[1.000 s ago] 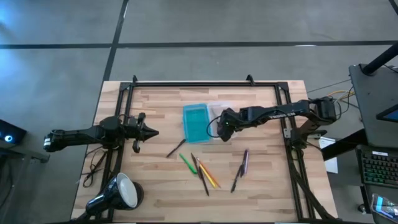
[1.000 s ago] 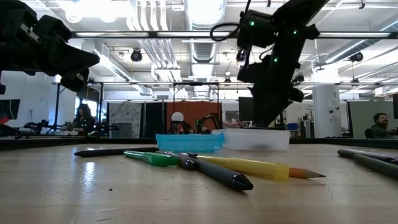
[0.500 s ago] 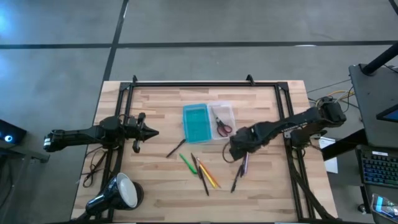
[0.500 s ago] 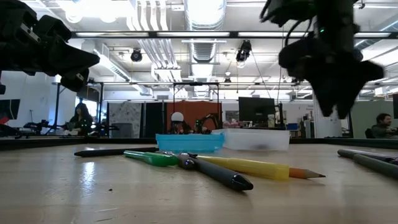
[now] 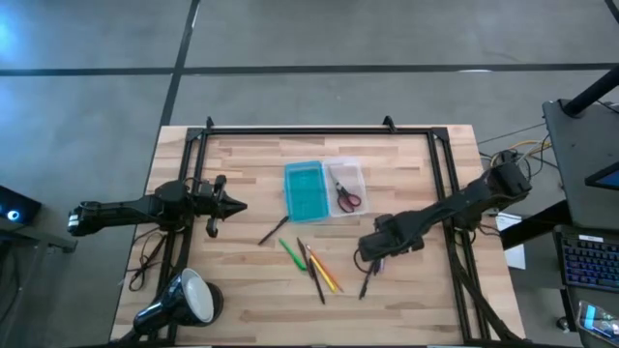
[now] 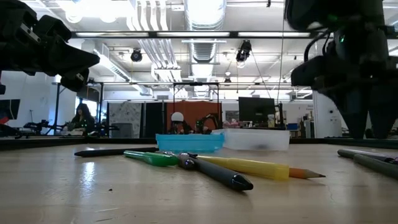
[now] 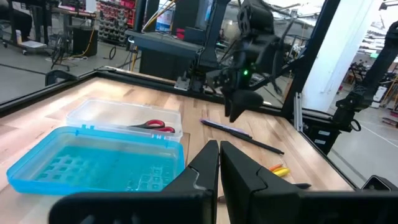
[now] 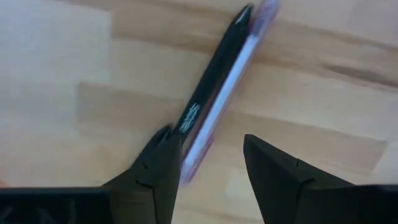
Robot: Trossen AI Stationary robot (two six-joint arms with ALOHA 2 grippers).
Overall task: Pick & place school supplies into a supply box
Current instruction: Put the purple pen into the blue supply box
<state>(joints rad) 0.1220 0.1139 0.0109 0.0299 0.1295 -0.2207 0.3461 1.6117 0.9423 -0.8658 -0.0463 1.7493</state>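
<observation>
The supply box (image 5: 325, 189) lies open near the table's middle: a translucent turquoise lid beside a clear tray holding the red-handled scissors (image 5: 345, 196). Green, yellow and dark pens (image 5: 311, 263) lie scattered just in front of it. The right gripper (image 8: 208, 163) hangs low with fingers spread astride a purple pen and a black one (image 8: 219, 87). The left gripper (image 5: 235, 205) waits at the table's left side, fingers pressed together.

place: robotics lab / open workshop floor | clues: exposed ceiling ducts (image 6: 205, 43), strip lights, monitor (image 6: 256, 112), people at benches (image 6: 82, 117), wooden table (image 5: 242, 300) in a black frame
</observation>
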